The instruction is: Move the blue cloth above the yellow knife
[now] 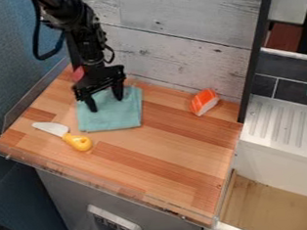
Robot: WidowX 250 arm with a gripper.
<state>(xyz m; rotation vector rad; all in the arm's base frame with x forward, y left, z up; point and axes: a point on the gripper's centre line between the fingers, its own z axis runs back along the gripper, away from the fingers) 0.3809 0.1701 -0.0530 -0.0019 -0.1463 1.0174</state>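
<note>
The gripper (105, 101), its fingers spread, is over the blue cloth (117, 117), which lies left of centre on the table (171, 155). Closing too high could miss the flat fabric; dragging it low could knock the yellow-handled knife (78, 141).

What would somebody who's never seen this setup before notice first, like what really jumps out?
The black tool likely stands out first, its fingers spread at the blue-green cloth on the counter's back left part. Next comes the yellow-handled knife, lying left of the cloth and nearer the front. An orange-and-white toy also draws the eye near the back right corner.
</note>
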